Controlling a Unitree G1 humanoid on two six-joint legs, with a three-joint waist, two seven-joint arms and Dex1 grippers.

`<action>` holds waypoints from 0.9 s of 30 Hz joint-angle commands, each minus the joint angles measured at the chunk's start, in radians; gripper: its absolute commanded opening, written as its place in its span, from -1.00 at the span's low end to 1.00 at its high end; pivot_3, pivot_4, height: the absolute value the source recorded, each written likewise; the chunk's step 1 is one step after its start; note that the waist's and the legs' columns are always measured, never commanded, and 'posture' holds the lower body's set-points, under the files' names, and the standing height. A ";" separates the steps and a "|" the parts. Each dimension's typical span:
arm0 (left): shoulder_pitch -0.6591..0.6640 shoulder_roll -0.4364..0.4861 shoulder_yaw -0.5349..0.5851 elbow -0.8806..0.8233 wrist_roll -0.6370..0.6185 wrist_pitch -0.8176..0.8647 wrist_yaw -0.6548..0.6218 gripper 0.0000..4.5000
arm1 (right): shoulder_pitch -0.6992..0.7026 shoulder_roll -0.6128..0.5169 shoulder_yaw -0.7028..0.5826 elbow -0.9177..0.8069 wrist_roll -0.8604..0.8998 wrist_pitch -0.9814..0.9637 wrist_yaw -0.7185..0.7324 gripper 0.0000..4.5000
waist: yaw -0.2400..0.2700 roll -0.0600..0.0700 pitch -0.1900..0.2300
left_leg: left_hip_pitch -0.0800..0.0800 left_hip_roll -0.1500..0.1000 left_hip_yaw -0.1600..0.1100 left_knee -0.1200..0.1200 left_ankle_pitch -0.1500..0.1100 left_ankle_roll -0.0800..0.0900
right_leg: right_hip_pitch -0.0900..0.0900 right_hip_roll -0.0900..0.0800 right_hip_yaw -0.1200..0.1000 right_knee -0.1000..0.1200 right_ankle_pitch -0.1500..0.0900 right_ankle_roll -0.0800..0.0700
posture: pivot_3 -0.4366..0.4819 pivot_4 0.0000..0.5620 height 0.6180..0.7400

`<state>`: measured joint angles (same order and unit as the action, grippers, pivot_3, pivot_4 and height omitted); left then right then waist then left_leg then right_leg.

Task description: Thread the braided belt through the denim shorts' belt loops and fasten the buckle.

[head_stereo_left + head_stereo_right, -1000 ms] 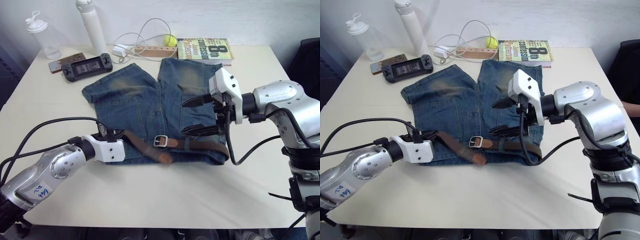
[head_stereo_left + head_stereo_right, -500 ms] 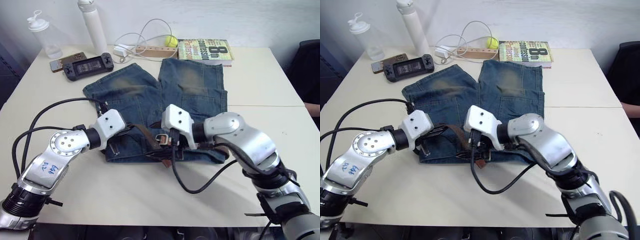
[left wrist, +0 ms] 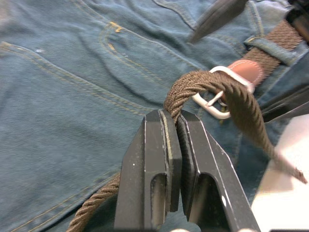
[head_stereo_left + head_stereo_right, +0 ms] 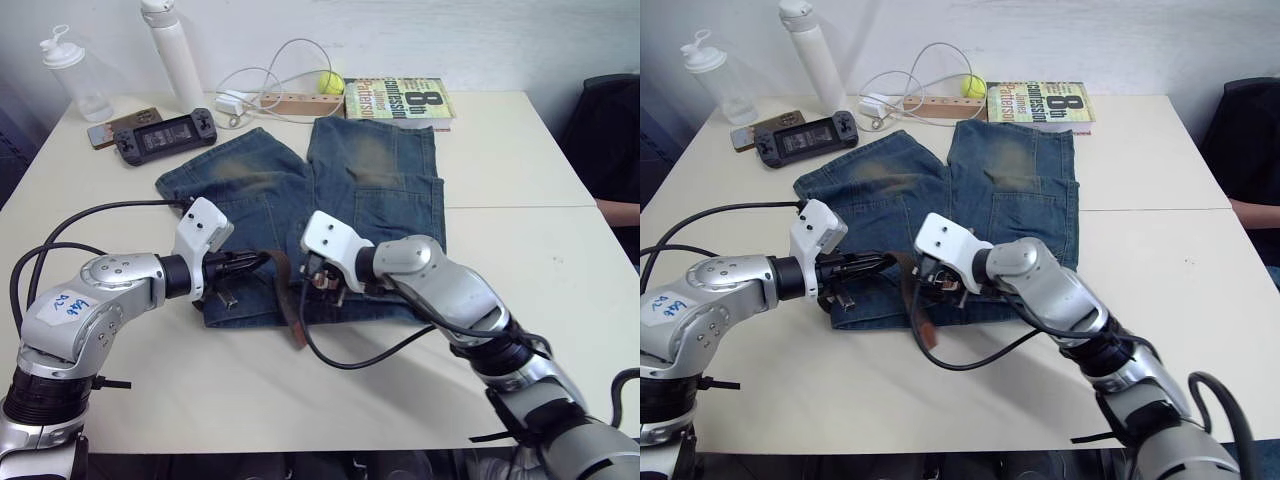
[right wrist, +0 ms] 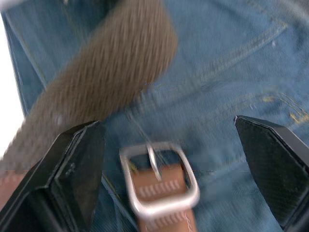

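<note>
- While the denim shorts point(image 4: 330, 200) lie flat on the bench point(image 4: 520, 180), legs pointing to its far edge and waistband toward its near edge, the braided belt point(image 4: 285, 290) crosses the waistband, its loose brown end curling down over the near hem onto the bench top.
- Left hand point(image 3: 175, 126), seen in its wrist view, has its two black fingers pressed together on a raised loop of the belt, pinching the strap just beside the buckle point(image 3: 219, 94).
- Right hand point(image 5: 169, 164) hovers over the waistband with its fingers point(image 5: 77, 159) spread wide, the silver buckle and its tan leather tab lying between them, untouched.
- One of the belt loops point(image 3: 270, 44) holds the strap just past the buckle.
- Along the far edge stand a book point(image 4: 398, 98), a yellow ball point(image 4: 331, 81), a white cable point(image 4: 270, 75), a game controller point(image 4: 165, 133) and two bottles point(image 4: 172, 52).
</note>
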<state>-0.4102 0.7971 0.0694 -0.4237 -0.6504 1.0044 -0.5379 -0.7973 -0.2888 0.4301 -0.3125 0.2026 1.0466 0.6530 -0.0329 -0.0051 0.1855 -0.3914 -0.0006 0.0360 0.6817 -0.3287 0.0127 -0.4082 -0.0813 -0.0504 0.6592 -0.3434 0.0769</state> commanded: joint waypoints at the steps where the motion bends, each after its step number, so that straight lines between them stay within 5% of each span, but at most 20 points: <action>1: -0.010 -0.008 0.009 -0.037 0.005 0.006 0.007 -0.98 | 0.001 0.095 -0.163 -0.050 0.138 0.152 -0.010 1.00 | 0.002 0.000 0.000 | 0.000 0.000 0.000 0.000 0.000 0.000 | 0.000 0.000 0.000 0.000 0.000 0.000 | -0.05 -0.47 0.92; 7: 0.004 0.032 -0.041 -0.031 0.052 0.044 0.006 -0.98 | -0.033 -0.028 -0.211 -0.021 0.162 0.171 0.012 1.00 | 0.006 -0.001 -0.001 | 0.000 -0.004 -0.001 0.000 -0.001 0.002 | 0.000 -0.004 0.000 0.001 0.000 0.000 | -0.05 -0.47 0.92; 11: -0.066 -0.056 0.037 0.059 0.025 0.188 0.111 -0.98 | -0.028 -0.058 -0.221 -0.035 0.183 0.183 0.007 1.00 | 0.003 -0.001 -0.001 | 0.000 -0.004 -0.001 -0.001 -0.001 0.002 | 0.000 -0.003 0.001 0.001 0.000 0.000 | -0.05 -0.47 0.92; 13: -0.125 -0.152 0.149 0.121 -0.021 0.308 0.175 -0.98 | -0.024 -0.066 -0.226 -0.044 0.192 0.187 0.001 1.00 | 0.003 -0.001 -0.001 | 0.000 -0.003 -0.001 -0.001 -0.001 0.001 | -0.001 -0.002 0.002 0.001 0.000 0.000 | -0.05 -0.47 0.92; 16: -0.307 -0.417 0.507 0.255 -0.005 0.558 0.339 -0.98 | -0.028 -0.061 -0.251 -0.060 0.212 0.208 -0.020 1.00 | 0.006 -0.003 -0.001 | 0.000 -0.003 -0.001 0.001 -0.001 0.001 | -0.001 -0.001 0.002 0.003 0.000 0.000 | -0.05 -0.47 0.92; 18: -0.340 -0.480 0.593 0.299 -0.005 0.610 0.429 -0.98 | -0.031 -0.054 -0.265 -0.071 0.224 0.222 -0.034 1.00 | 0.005 -0.006 -0.003 | -0.001 -0.003 -0.001 0.002 -0.001 0.001 | -0.002 -0.001 0.001 0.003 0.000 0.000 | -0.05 -0.47 0.92; 24: -0.175 -0.337 0.334 0.211 -0.167 0.610 0.447 -0.98 | -0.022 -0.050 -0.273 -0.106 0.247 0.241 -0.065 1.00 | -0.009 -0.006 -0.003 | 0.002 -0.003 -0.001 -0.001 0.000 0.001 | -0.003 -0.001 0.002 0.004 0.000 0.000 | -0.05 -0.47 0.92; 27: -0.173 -0.310 0.300 0.205 -0.204 0.610 0.457 -0.98 | -0.019 -0.063 -0.229 -0.115 0.220 0.194 -0.079 1.00 | -0.001 -0.006 -0.003 | 0.002 -0.004 -0.002 0.000 0.000 -0.001 | -0.002 -0.001 0.003 0.003 0.000 0.000 | -0.05 -0.47 0.92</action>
<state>-0.5763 0.4744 0.3815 -0.1894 -0.8201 1.6143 -0.0879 -0.8118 -0.3440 0.1862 -0.3869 0.4276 1.2811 0.5845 -0.0340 -0.0113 0.1823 -0.3894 -0.0042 0.0345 0.6821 -0.3284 0.0118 -0.4102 -0.0829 -0.0473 0.6625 -0.3432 0.0774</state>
